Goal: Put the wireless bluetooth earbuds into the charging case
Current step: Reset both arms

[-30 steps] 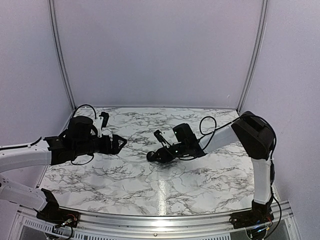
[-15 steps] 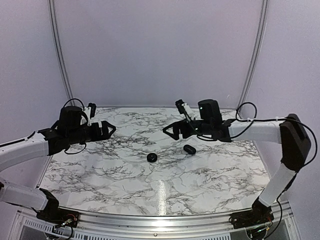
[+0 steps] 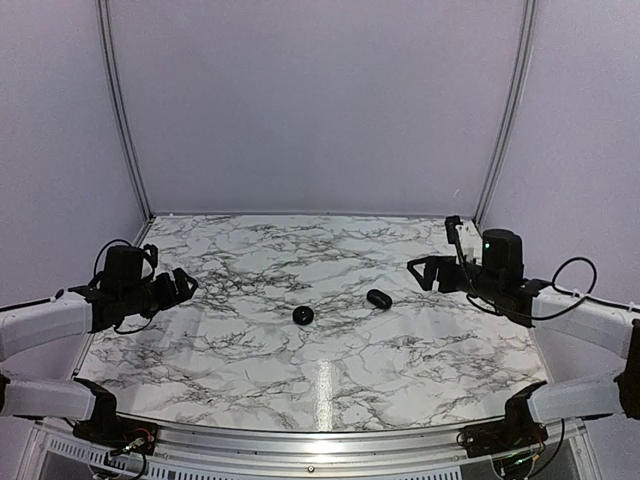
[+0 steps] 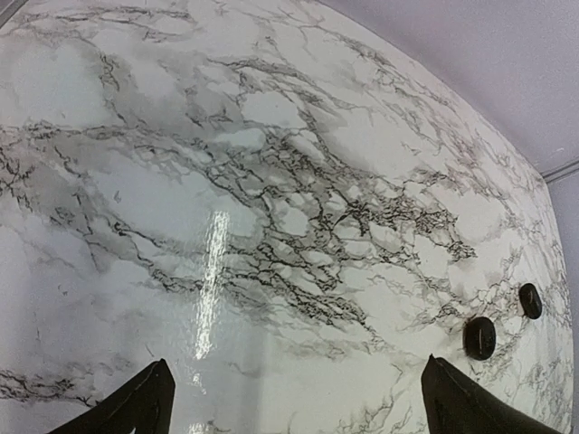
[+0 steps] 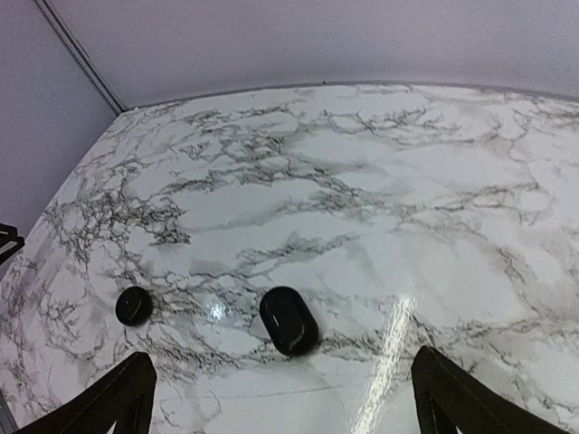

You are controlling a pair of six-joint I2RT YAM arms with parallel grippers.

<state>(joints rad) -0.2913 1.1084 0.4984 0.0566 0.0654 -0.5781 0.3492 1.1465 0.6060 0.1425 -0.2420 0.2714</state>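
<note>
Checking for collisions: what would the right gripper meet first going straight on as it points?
Probably the marble table beyond the black oval case, lying nearly centred ahead of the right gripper; depth is unclear.

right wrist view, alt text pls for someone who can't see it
A black oval case lies on a white marble table, with a smaller black round disc apart to its left. The open right gripper shows only fingertips in the bottom corners, holding nothing.

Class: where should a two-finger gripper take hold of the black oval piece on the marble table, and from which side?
Probably grip the black oval piece across its narrow width at mid-length, from straight above: it lies flat and low, both long sides clear of the round disc.
</note>
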